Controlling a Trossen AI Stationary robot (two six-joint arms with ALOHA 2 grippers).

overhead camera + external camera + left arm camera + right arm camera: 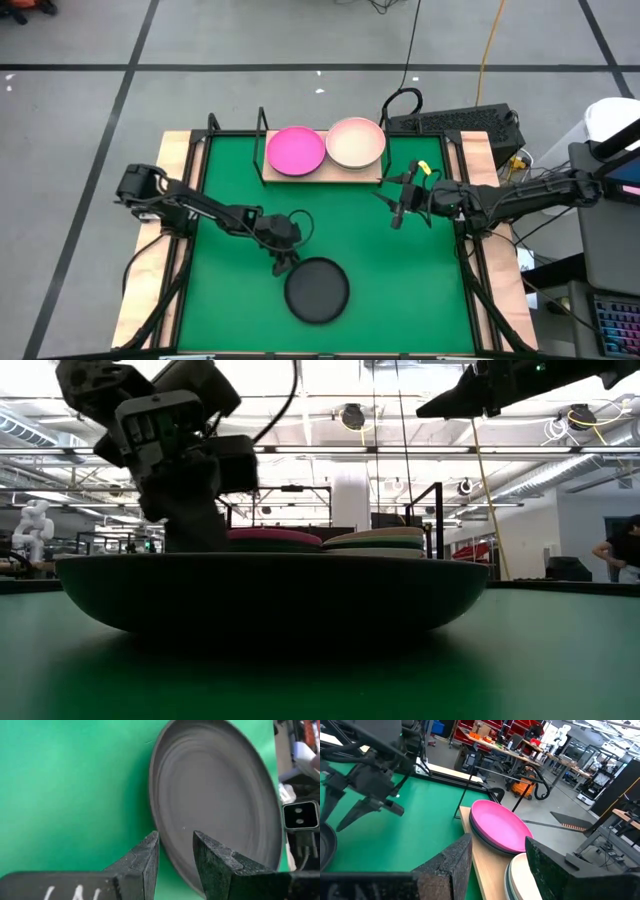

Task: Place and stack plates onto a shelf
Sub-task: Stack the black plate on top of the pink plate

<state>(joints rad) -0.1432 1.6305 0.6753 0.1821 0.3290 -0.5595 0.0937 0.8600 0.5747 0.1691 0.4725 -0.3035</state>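
Note:
A black plate (317,290) (270,595) (215,795) lies flat on its base on the green mat, near the near edge. My left gripper (283,265) (175,840) (195,530) is open, its fingers standing on either side of the plate's far-left rim. The light-wood shelf (325,172) (487,870) at the far edge carries two stacks, one topped by a magenta plate (296,150) (500,825) and one by a light pink plate (355,142) (520,880). My right gripper (398,212) (495,850) is open, raised above the mat, near the shelf's right end.
The green mat (230,300) fills the table between bare wood strips at both sides. Black wire uprights (262,125) stand at the shelf's left end. A keyboard (450,122) and cables lie beyond the table's right side. A person (622,550) shows far off in the room.

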